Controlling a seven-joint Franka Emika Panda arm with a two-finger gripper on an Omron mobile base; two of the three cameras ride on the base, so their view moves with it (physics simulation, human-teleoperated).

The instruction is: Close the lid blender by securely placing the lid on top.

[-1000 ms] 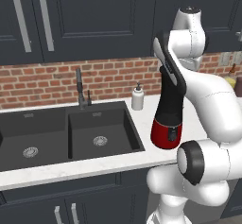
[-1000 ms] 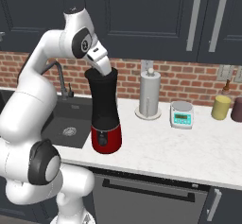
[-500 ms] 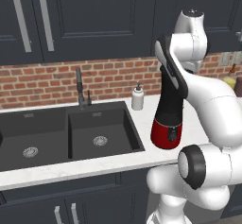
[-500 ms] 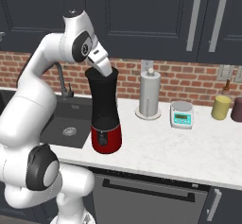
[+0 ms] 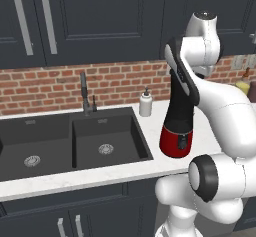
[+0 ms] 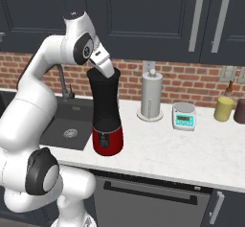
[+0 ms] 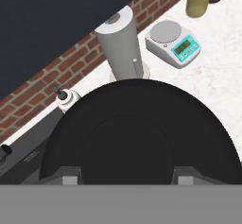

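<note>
The blender (image 5: pixel 177 121) (image 6: pixel 106 111) stands on the white counter just right of the sink, a matte black jar on a glossy red base (image 5: pixel 176 143). A round black lid (image 7: pixel 142 138) covers the jar's top, seen from straight above in the hand view. My gripper (image 6: pixel 106 70) (image 7: pixel 127 180) sits right over that lid, tilted. It is closed on the lid, with the lid's raised middle held between the fingertips.
A white pump bottle (image 5: pixel 145 103) (image 7: pixel 67 99) stands behind the blender by the brick wall. To the right are a paper towel holder (image 6: pixel 151 94), a small kitchen scale (image 6: pixel 184 116) and a yellow jar (image 6: pixel 223 108). The sink (image 5: pixel 107 141) and faucet (image 5: pixel 85 93) lie to the left.
The arm's upper joints have sunk slightly and the hand has eased down a little over the jar's top. The blender has stayed in place.
</note>
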